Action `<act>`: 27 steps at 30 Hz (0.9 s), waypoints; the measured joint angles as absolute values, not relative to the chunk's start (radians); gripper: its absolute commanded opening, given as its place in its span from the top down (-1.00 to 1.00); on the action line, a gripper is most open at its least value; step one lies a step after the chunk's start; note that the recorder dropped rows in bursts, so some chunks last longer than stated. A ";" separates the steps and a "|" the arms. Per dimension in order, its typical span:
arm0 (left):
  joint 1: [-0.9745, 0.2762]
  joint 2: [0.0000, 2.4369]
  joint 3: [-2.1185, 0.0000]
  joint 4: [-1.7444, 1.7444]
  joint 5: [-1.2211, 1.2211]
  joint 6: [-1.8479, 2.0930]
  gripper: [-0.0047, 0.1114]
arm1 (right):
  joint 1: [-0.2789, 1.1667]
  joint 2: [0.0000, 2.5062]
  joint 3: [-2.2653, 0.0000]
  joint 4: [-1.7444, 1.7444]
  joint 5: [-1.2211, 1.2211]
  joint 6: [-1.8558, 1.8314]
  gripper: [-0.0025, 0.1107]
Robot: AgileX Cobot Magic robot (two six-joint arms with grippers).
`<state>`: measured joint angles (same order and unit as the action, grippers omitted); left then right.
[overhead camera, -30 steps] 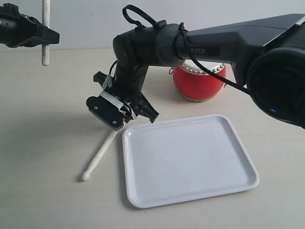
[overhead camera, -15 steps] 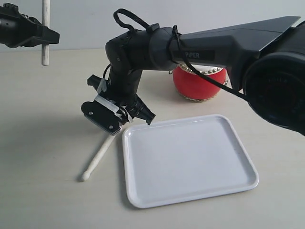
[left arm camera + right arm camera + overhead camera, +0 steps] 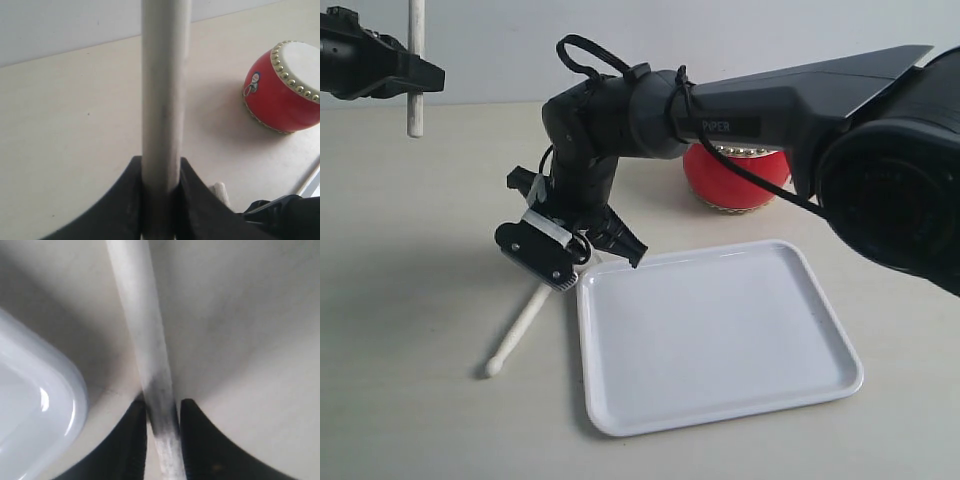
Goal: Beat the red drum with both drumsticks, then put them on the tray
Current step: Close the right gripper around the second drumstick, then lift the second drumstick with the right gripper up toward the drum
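The red drum stands behind the white tray. My left gripper hangs high at the far left, shut on one drumstick held upright. The other drumstick lies on the table just left of the tray, bead tip toward the front. My right gripper is down over its back end, next to the tray's corner. Its jaws press in against both sides of the scuffed shaft.
The right arm reaches across in front of the drum and hides part of it. The pale table stretches to the left of the stick and in front of the tray.
My right gripper dropped a little and its jaws closed in from wide apart onto the lying drumstick, whose tip shifted slightly left. The left gripper and its stick stayed still.
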<state>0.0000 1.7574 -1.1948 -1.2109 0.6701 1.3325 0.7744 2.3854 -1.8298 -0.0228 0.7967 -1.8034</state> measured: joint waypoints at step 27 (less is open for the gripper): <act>0.000 1.757 -1.195 -1.211 0.662 1.331 0.92 | 0.817 2.111 -1.830 -0.016 1.024 -1.290 0.96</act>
<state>0.0000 1.7574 -1.1948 -1.2109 0.6621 1.3306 0.8174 2.1105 -1.8298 -0.0161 1.0241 -1.2897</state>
